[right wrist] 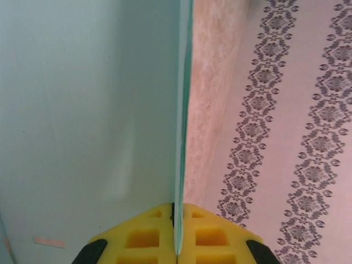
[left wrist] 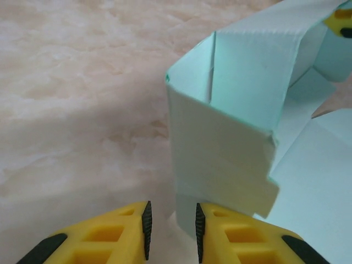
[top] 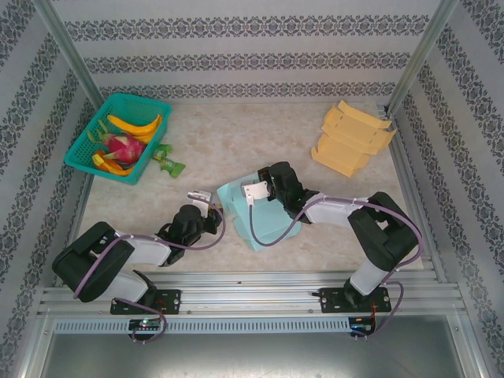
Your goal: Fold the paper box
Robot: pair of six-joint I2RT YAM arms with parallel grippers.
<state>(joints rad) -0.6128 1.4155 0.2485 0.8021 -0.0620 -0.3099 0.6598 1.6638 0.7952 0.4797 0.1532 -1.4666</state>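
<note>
- mint-green paper box, half folded, sits well right of the teal plastic basket, nearer us.
- our right gripper is clamped on its upright wall.
- our left gripper, jaws slightly apart, has the standing corner flap straight ahead, just beside its tips.

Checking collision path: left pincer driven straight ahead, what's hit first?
Probably the teal paper box: its upright folded wall stands right ahead of the left pincer, slightly to the right. How near is unclear.
</note>
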